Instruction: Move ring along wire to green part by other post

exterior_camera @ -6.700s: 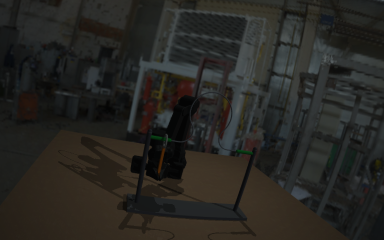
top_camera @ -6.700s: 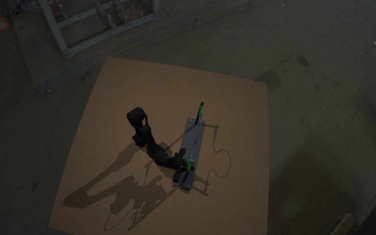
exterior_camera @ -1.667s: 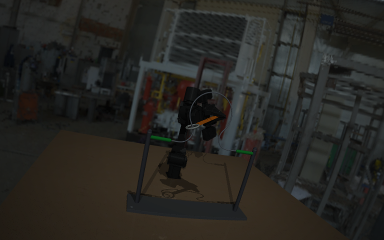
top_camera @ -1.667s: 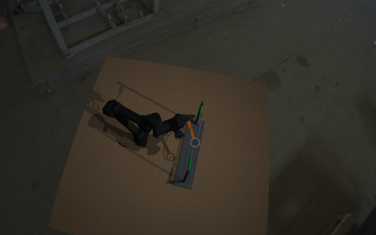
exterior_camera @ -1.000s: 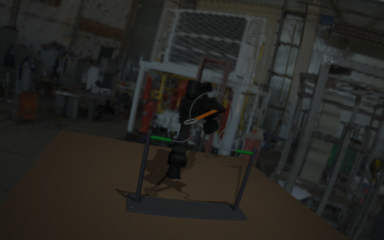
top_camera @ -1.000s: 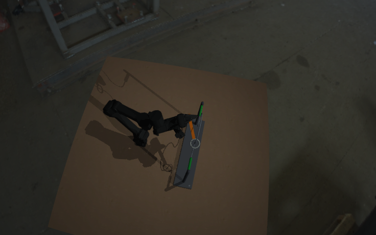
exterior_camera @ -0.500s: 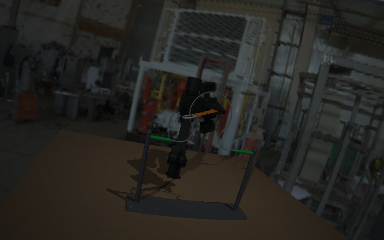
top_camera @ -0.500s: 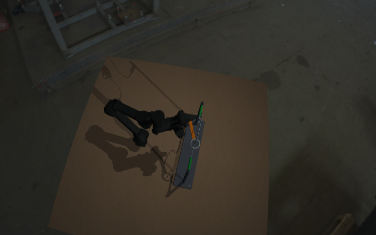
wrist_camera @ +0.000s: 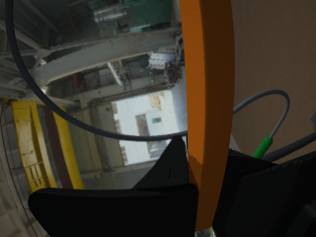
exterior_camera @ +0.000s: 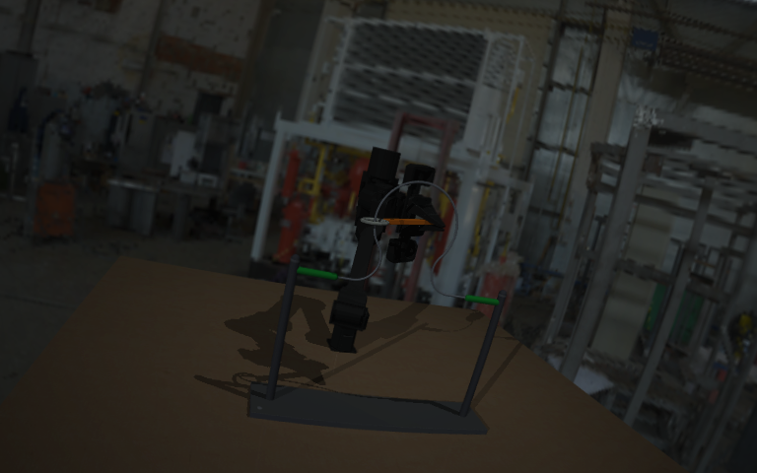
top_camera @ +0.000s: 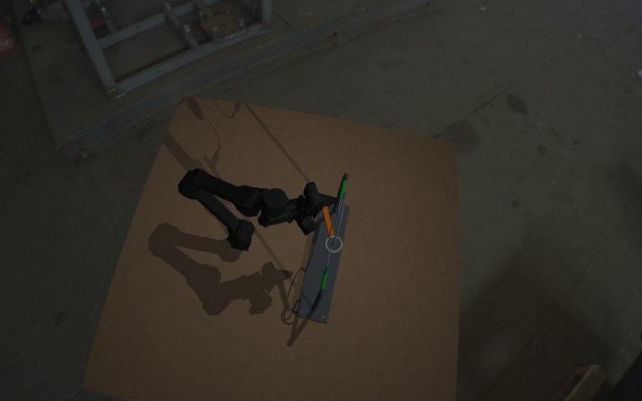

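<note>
My gripper (top_camera: 322, 208) (exterior_camera: 426, 222) (wrist_camera: 184, 142) is shut on the orange handle (top_camera: 328, 220) (exterior_camera: 405, 221) (wrist_camera: 207, 86) and holds it about level, well above the dark base (top_camera: 314, 284) (exterior_camera: 363, 415). The ring (top_camera: 333, 244) (exterior_camera: 374, 223) (wrist_camera: 99, 133) at the handle's far end encircles the thin grey wire (exterior_camera: 416, 182) (wrist_camera: 278, 95) on the left rise of its loop. I cannot tell whether ring and wire touch. One green part (top_camera: 323, 278) (exterior_camera: 316, 273) adjoins the left post (exterior_camera: 282, 328). The other green part (top_camera: 341, 189) (exterior_camera: 482, 300) (wrist_camera: 264, 148) adjoins the right post (exterior_camera: 481, 357).
The wire stand rests on a brown table top (top_camera: 198, 349) (exterior_camera: 139, 401). My arm (top_camera: 226, 198) (exterior_camera: 363, 250) reaches in from behind the stand. A metal frame (top_camera: 141, 47) and workshop clutter lie beyond the table.
</note>
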{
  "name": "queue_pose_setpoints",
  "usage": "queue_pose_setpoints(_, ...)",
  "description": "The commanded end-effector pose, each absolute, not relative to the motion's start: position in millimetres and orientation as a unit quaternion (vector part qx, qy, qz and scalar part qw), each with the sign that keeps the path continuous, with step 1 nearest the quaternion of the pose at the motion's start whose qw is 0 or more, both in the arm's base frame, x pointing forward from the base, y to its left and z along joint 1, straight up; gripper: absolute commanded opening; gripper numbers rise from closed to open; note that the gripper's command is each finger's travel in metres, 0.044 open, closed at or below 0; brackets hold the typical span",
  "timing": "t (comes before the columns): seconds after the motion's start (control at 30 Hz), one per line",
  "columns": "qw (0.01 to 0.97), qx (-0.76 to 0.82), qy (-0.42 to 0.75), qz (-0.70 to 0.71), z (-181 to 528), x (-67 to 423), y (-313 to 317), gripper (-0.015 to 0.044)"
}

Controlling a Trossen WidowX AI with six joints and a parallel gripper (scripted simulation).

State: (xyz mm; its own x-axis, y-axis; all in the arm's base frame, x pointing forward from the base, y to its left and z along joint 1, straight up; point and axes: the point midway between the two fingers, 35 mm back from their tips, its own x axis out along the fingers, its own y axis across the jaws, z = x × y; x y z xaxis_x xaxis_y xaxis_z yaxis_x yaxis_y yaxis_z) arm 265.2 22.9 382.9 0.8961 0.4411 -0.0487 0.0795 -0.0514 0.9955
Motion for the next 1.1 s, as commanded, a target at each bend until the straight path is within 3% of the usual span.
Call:
queue_pose_setpoints(0.0, 0.683, 0.694, 0.188, 0.129, 380.8, 265.8, 22.7, -0.015)
queue_pose_setpoints(1.07, 0.814, 0.533, 0.22, 0.069, 364.4, 265.9, 20.0, -0.015)
